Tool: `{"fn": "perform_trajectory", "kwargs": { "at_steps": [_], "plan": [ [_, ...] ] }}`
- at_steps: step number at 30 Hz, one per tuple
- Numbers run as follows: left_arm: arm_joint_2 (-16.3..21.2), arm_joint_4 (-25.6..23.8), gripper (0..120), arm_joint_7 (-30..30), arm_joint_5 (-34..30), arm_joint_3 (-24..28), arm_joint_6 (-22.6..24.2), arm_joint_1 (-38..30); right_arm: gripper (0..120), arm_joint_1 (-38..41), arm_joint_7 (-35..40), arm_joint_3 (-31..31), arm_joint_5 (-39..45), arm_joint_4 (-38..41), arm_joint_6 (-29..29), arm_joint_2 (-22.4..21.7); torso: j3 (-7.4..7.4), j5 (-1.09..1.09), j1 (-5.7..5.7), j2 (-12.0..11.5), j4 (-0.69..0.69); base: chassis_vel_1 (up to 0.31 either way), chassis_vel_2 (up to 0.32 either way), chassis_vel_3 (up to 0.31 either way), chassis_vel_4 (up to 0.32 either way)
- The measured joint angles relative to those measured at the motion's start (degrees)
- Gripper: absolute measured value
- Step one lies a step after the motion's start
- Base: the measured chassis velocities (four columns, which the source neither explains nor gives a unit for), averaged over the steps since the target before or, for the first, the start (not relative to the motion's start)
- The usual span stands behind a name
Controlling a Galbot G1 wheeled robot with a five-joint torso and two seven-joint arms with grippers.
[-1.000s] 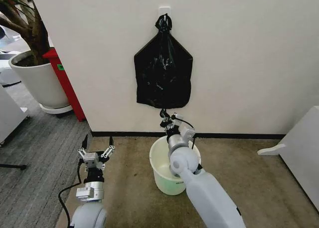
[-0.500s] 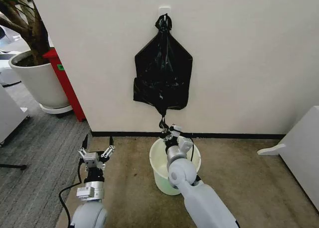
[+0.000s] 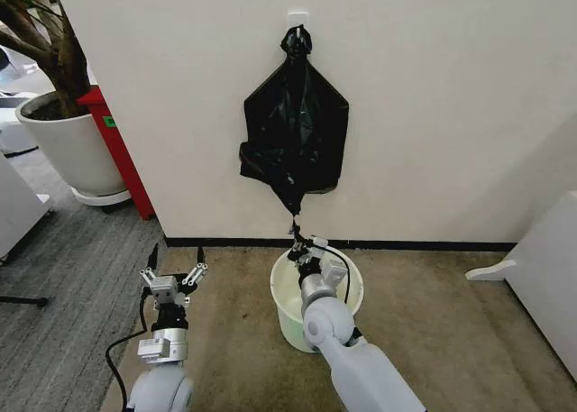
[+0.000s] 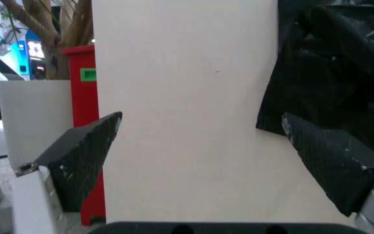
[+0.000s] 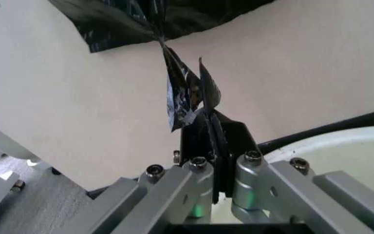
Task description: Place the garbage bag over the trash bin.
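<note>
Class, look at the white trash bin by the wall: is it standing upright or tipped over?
Upright. The trash bin stands on the carpet with its round open rim facing up, beneath the right tool.

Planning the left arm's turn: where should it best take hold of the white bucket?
Likely the bucket's rolled rim on its left side, coming from above: the open left gripper sits that side, while the right gripper, pinching a bag strand, hangs over the back rim.
</note>
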Motion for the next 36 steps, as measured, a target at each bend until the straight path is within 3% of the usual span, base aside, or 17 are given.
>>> {"fn": "perform_trajectory", "kwargs": {
  "at_steps": [11, 13, 15, 25, 27, 36],
  "plan": [
    [0.1, -0.4, 97, 0.0, 0.0, 0.0, 0.0, 0.2, 0, -0.3, 0.4, 0.0, -0.4, 2.9, -0.7, -1.2, 0.00, 0.00, 0.00, 0.0, 0.00, 0.000, 0.000, 0.000, 0.000],
    [0.2, -0.4, 97, 0.0, 0.0, 0.0, 0.0, 0.2, 12, -1.1, 0.3, 0.5, -1.0, 6.0, -1.0, -2.5, 0.00, 0.00, 0.00, 0.0, 0.00, 0.000, 0.000, 0.000, 0.000],
    [0.2, -0.4, 97, 0.0, 0.0, 0.0, 0.0, 0.2, 14, -1.2, 0.4, 0.7, -1.1, 6.6, -1.1, -2.7, 0.00, 0.00, 0.00, 0.0, 0.00, 0.000, 0.000, 0.000, 0.000],
    [0.1, -0.3, 97, 0.0, 0.2, 0.1, 0.0, -0.1, 56, -3.2, -1.1, 6.8, -7.6, 16.7, -1.2, -5.6, 0.00, 0.01, 0.00, 0.0, 0.00, 0.000, 0.000, 0.000, 0.000],
    [0.1, -0.3, 97, 0.0, 0.3, 0.1, 0.0, -0.1, 57, -2.9, -1.2, 7.1, -7.9, 17.3, -1.2, -5.9, 0.00, 0.01, 0.00, 0.0, -0.01, 0.000, 0.000, 0.000, 0.000],
    [-0.5, 0.1, 97, 0.0, 1.7, 0.3, -0.2, 0.3, 94, 10.2, -1.8, 8.0, -6.3, 22.4, -4.1, -13.6, 0.00, 0.01, 0.00, 0.0, 0.00, 0.000, 0.000, 0.000, 0.000]
  ]
}}
